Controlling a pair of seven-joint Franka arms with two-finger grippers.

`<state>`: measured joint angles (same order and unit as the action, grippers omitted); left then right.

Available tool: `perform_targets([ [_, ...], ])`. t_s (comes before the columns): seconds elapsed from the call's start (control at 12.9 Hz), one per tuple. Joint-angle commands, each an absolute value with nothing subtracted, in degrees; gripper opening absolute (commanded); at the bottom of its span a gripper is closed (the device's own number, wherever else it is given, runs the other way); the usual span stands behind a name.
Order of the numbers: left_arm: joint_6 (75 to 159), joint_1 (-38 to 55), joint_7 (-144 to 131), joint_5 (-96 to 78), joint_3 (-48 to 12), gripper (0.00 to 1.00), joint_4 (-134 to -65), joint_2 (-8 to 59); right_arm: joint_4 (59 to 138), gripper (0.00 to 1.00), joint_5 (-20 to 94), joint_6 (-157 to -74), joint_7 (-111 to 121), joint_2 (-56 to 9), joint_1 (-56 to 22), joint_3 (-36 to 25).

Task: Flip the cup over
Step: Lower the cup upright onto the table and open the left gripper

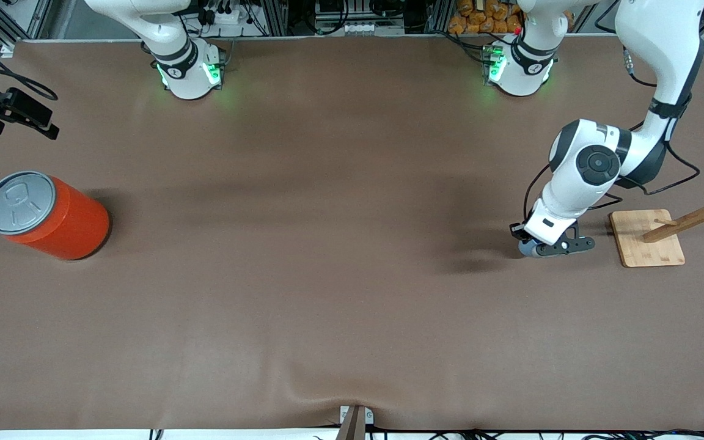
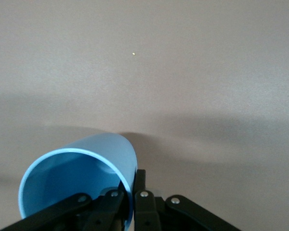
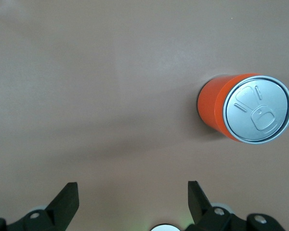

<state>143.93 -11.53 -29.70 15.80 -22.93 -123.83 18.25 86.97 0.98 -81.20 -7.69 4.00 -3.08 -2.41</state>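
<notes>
The cup (image 2: 106, 154) is a small light-blue tumbler, darker blue inside, held upright with its mouth toward the left wrist camera. My left gripper (image 2: 133, 185) is shut on its rim wall, one finger inside and one outside. In the front view the left gripper (image 1: 535, 247) holds the cup (image 1: 526, 247) low over the mat, beside the wooden stand at the left arm's end of the table. Only a sliver of blue shows there. My right gripper (image 3: 132, 192) hangs open and empty high over bare mat, at the left edge of the front view.
A big orange can (image 1: 58, 220) with a grey lid stands at the right arm's end of the table, also in the right wrist view as the can (image 3: 214, 106). A wooden peg stand (image 1: 648, 238) sits next to the left gripper. My right gripper (image 1: 16, 110) juts in at the table's edge.
</notes>
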Motion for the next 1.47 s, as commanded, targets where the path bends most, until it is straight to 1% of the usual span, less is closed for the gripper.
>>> perform_targets([
  [0.0, 145.0, -11.8, -31.6, 17.3, -23.1, 0.00, -123.7, 19.1, 88.2, 1.00, 1.2, -81.6, -8.6, 5.3, -2.9, -2.4],
  [0.08, 145.0, -11.6, -31.6, 17.3, -23.1, 0.12, -123.5, 19.1, 88.2, 1.00, 1.2, -81.6, -8.5, 5.2, -2.9, -2.4],
  [0.16, 145.0, -11.8, -31.7, 17.3, -23.1, 0.44, -123.3, 19.0, 88.2, 1.00, 1.2, -81.6, -8.6, 5.2, -2.9, -2.4],
  [0.23, 145.0, -11.9, -31.9, 17.3, -23.1, 0.99, -123.2, 18.8, 88.2, 1.00, 1.2, -81.5, -8.6, 5.2, -2.9, -2.4],
  [0.39, 144.8, -12.0, -32.2, 17.4, -23.1, 1.00, -122.8, 17.0, 88.2, 1.00, 1.2, -81.6, -8.6, 5.2, -2.8, -2.4],
  [0.54, 141.6, -12.1, -32.0, 17.2, -23.2, 1.00, -121.1, 12.9, 88.2, 1.00, 1.2, -81.6, -8.5, 5.2, -2.8, -2.4],
  [0.62, 138.7, -12.1, -31.8, 17.0, -23.2, 1.00, -119.4, 9.8, 88.2, 1.00, 1.2, -81.6, -8.5, 5.2, -2.8, -2.4],
  [0.7, 133.8, -12.0, -31.6, 17.0, -23.3, 1.00, -116.8, 7.0, 88.2, 1.00, 1.2, -81.6, -8.6, 5.2, -2.8, -2.4],
  [0.78, 127.1, -11.8, -31.5, 16.8, -23.4, 1.00, -113.2, 5.7, 88.2, 1.00, 1.2, -81.6, -8.5, 5.2, -2.8, -2.4],
  [0.85, 120.0, -11.8, -31.2, 16.7, -24.0, 1.00, -108.9, 5.6, 88.2, 1.00, 1.2, -81.5, -8.5, 5.2, -2.8, -2.4],
  [0.93, 115.3, -11.8, -30.9, 16.6, -24.4, 1.00, -105.5, 5.6, 88.2, 1.00, 1.2, -81.5, -8.5, 5.2, -2.8, -2.4],
  [1.09, 111.6, -12.0, -29.4, 16.3, -25.9, 1.00, -102.6, 4.7, 88.2, 1.00, 1.2, -81.6, -8.6, 5.2, -2.7, -2.4],
  [1.24, 109.6, -12.3, -26.9, 11.9, -25.9, 1.00, -100.3, 3.5, 88.2, 1.00, 1.2, -81.6, -8.5, 5.2, -2.8, -2.4],
  [1.4, 105.8, -12.4, -25.3, 9.3, -25.8, 1.00, -97.3, 3.3, 88.2, 1.00, 1.2, -81.6, -8.6, 5.2, -2.8, -2.4],
])
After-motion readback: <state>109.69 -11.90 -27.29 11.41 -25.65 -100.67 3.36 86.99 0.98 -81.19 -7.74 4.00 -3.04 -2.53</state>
